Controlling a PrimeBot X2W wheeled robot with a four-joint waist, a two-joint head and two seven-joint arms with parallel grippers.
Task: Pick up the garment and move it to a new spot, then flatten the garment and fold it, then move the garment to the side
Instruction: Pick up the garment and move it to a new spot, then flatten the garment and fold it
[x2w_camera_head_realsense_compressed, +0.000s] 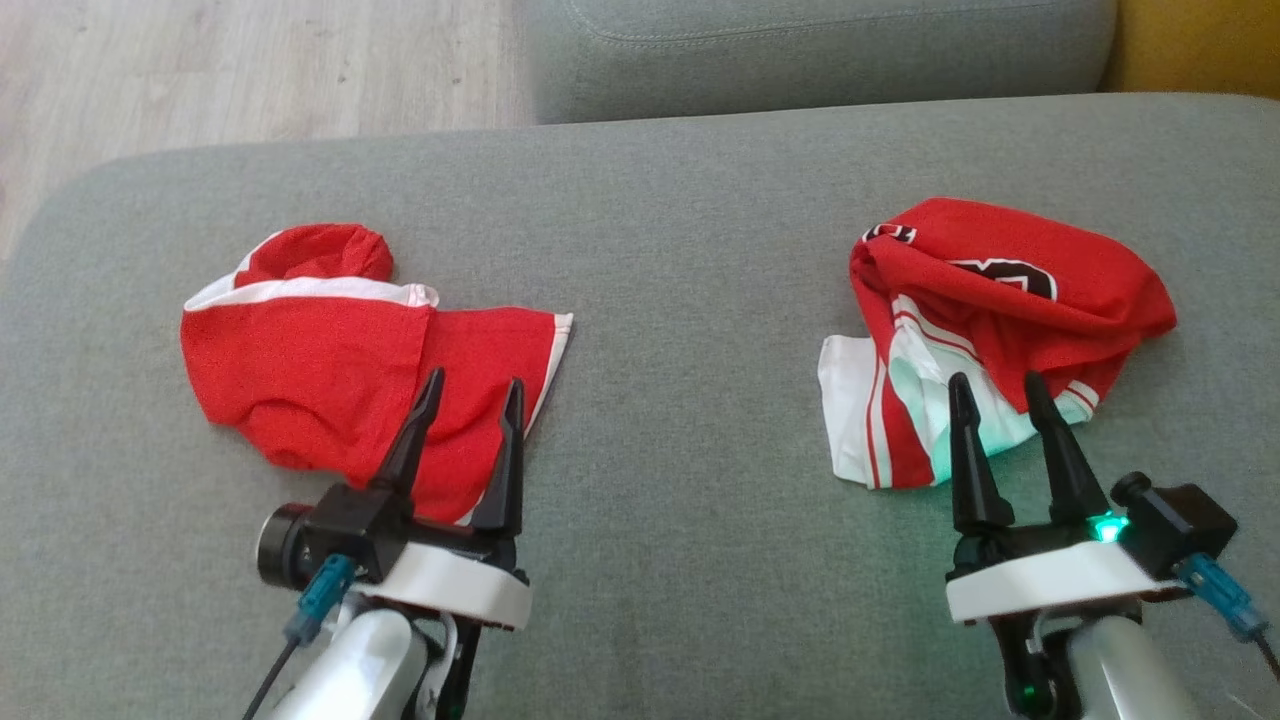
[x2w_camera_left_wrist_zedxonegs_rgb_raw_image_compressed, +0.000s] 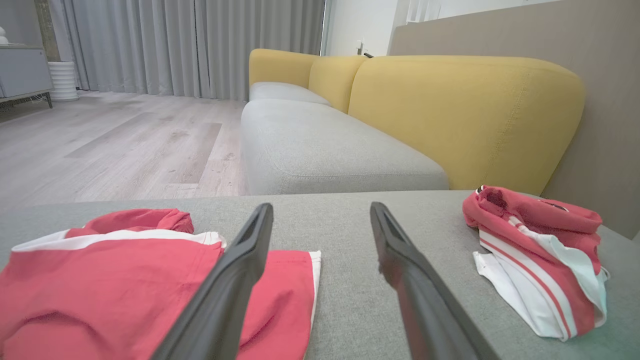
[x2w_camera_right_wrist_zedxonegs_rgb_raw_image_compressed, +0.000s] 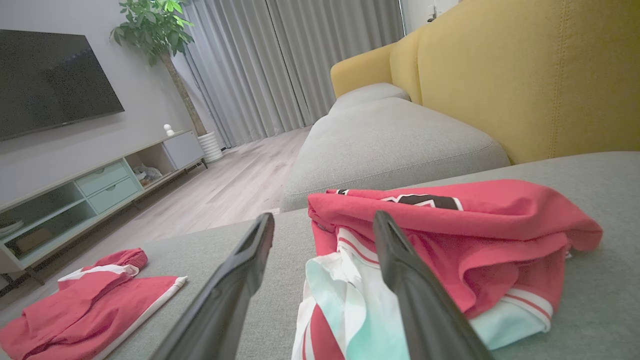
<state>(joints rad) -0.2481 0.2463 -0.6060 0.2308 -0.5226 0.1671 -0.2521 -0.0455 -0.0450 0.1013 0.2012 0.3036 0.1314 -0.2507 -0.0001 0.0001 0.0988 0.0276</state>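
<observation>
Head view first: how do your grippers stand?
– My left gripper (x2w_camera_head_realsense_compressed: 476, 378) and my right gripper (x2w_camera_head_realsense_compressed: 994, 377) both stand wide, with nothing between the fingers. The left hangs over the right-hand end of the plain red garment (x2w_camera_head_realsense_compressed: 320, 370). The right hangs over the near edge of the red-and-white garment (x2w_camera_head_realsense_compressed: 1010, 290).
– Which step is that?
– The first, I judge: no pickup has been made yet. Both lie on the grey cushion (x2w_camera_head_realsense_compressed: 690, 300), one toward its left edge, the other toward its right, well apart. Which one the task means I cannot tell.
– And the next move?
– Lower the fingers to the cloth and close on one layer's edge, not a bunched fold, or it lifts as a lump.
– How do they lie?
– The plain one runs long from left to right, its white-trimmed hem pointing at the cushion's middle and its bunched end at the far left. The striped one is crumpled. Its length slants from near left, where white shows, to far right.
</observation>
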